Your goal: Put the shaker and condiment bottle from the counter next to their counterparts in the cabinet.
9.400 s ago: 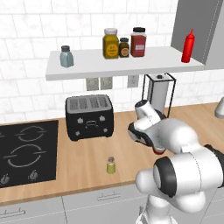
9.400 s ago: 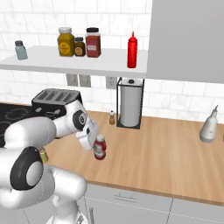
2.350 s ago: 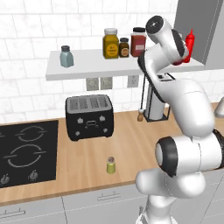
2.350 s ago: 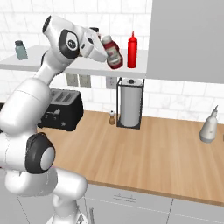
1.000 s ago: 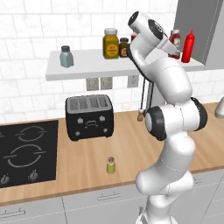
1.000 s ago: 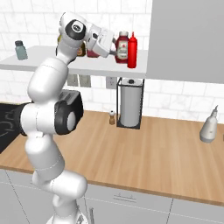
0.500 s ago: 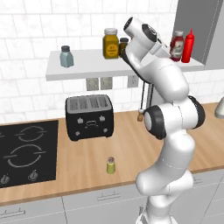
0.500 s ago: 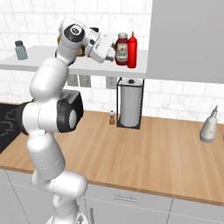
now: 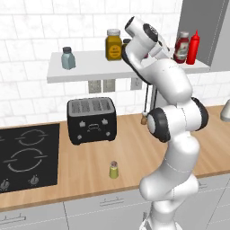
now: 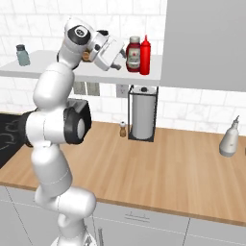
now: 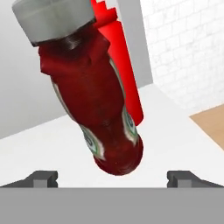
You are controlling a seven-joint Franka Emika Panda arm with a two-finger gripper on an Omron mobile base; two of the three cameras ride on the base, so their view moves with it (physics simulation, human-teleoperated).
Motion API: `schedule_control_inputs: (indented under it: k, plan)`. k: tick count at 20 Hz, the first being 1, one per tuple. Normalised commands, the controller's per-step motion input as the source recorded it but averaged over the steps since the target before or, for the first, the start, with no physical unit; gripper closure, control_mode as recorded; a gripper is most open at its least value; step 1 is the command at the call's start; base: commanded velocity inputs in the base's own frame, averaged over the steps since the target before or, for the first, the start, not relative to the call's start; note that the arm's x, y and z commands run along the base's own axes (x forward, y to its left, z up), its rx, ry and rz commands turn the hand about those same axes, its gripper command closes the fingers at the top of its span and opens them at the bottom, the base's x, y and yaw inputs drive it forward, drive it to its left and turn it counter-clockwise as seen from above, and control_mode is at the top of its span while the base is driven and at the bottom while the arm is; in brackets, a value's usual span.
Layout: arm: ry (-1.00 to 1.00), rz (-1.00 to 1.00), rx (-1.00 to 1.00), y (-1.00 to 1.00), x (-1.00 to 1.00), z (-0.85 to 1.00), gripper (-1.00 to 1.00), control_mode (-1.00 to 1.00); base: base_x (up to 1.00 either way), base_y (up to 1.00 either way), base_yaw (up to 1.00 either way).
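The condiment bottle (image 9: 181, 46) (image 10: 133, 54) (image 11: 94, 109), stout and red with a white cap, stands on the white cabinet shelf (image 9: 90, 72) (image 10: 48, 72). It is right beside the tall all-red squeeze bottle (image 9: 193, 47) (image 10: 145, 55) (image 11: 122, 61). My gripper (image 9: 167, 48) (image 10: 120, 60) (image 11: 112, 176) is open just short of the bottle's base, its fingertips (image 11: 43, 177) spread wide and clear of it. On the wooden counter (image 9: 81, 179) the yellow-green shaker (image 9: 114, 170) stands near the front edge. A pale blue-grey shaker (image 9: 67, 58) (image 10: 21, 55) sits at the shelf's left end.
A black toaster (image 9: 91, 120) and a stove (image 9: 27, 157) are left of the arm. On the shelf behind the arm sits a mustard jar (image 9: 113, 44). A paper towel holder (image 10: 142, 113), a tiny brown shaker (image 10: 123, 129) and a grey dispenser (image 10: 229, 138) stand on the counter. The grey cabinet panel (image 10: 206, 43) closes the shelf's right end.
The arm carried the condiment bottle up from the counter to the shelf and set it by the squeeze bottle. The gripper has let go and drawn back a little.
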Motion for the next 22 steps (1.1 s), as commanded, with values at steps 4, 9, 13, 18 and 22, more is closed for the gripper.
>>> schedule_control_inputs:
  k: [4,9,13,18,22]
  plan:
    - [-0.03,0.10,0.00,0.76,-0.04,-0.13,-1.00,-1.00,0.00,0.00,0.00]
    - [-0.07,0.36,-0.01,0.65,-0.58,-0.27,-1.00,-1.00,0.00,0.00,0.00]
    - [-0.10,0.59,-0.01,0.63,-0.55,-0.36,-1.00,-1.00,0.00,0.00,0.00]
    - [-0.19,0.63,-0.01,0.50,-0.32,-0.30,-1.00,-1.00,0.00,0.00,0.00]
    - [-0.09,0.68,0.00,0.36,-0.44,-0.26,-1.00,-1.00,0.00,0.00,0.00]
